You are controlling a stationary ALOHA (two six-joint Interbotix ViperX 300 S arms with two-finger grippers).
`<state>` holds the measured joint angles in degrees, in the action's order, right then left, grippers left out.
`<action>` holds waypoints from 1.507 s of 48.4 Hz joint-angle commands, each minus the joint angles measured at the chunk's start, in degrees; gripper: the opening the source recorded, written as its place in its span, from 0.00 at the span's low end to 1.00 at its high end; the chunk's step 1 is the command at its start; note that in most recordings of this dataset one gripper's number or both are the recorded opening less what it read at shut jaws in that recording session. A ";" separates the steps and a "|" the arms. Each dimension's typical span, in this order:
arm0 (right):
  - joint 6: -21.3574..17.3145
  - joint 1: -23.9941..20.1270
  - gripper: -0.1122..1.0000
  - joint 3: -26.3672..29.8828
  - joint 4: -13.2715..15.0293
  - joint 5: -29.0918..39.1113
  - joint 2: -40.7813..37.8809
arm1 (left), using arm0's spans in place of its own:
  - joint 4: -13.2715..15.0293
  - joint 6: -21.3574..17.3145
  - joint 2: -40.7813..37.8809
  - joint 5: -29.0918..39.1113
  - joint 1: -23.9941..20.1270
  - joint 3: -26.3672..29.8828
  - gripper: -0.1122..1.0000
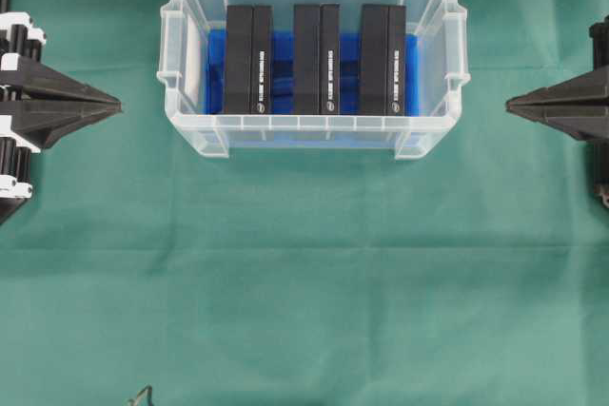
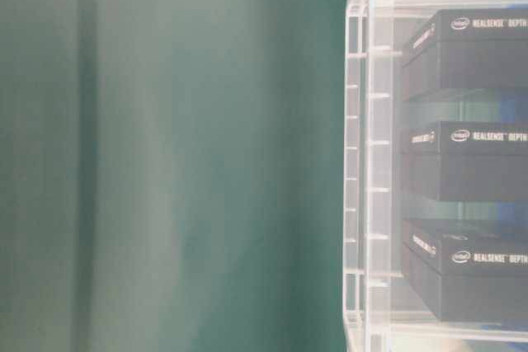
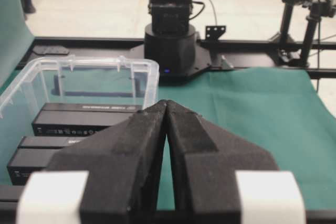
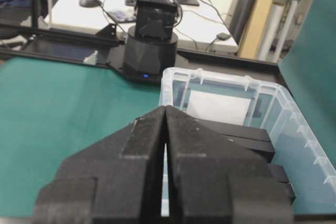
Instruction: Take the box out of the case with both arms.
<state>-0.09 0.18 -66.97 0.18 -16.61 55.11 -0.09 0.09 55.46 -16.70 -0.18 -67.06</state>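
The clear plastic case [image 1: 181, 64] with a blue lining stands at the back middle of the green cloth. Three black boxes stand upright in it, side by side: left box [image 1: 249, 59], middle box [image 1: 316, 59], right box [image 1: 383, 59]. They also show through the case wall [image 2: 367, 162] in the table-level view as three black boxes, one above another. My left gripper [image 1: 116, 102] is shut and empty, well left of the case. My right gripper [image 1: 510, 104] is shut and empty, right of the case. In the wrist views the shut left gripper [image 3: 166, 103] and right gripper [image 4: 165, 108] point toward the case.
Green cloth [image 1: 304, 282] covers the whole table in front of the case. The opposite arm's base [image 3: 170, 40] stands beyond the cloth in the left wrist view. A small dark object [image 1: 141, 396] pokes in at the bottom edge.
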 commanded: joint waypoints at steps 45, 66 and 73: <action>-6.94 1.76 0.10 32.17 -0.26 32.96 -3.96 | -0.53 6.15 0.88 28.04 0.53 27.07 0.10; -11.78 2.20 0.10 36.56 -0.35 44.91 -6.24 | -0.88 6.42 -1.49 37.97 0.53 31.55 0.10; -16.70 2.20 0.10 36.74 -0.26 59.06 -6.68 | -0.79 8.79 -2.81 51.68 0.62 33.49 0.10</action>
<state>-15.47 2.20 -32.08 0.09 36.74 48.87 -0.97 8.00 53.79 28.74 0.18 -35.86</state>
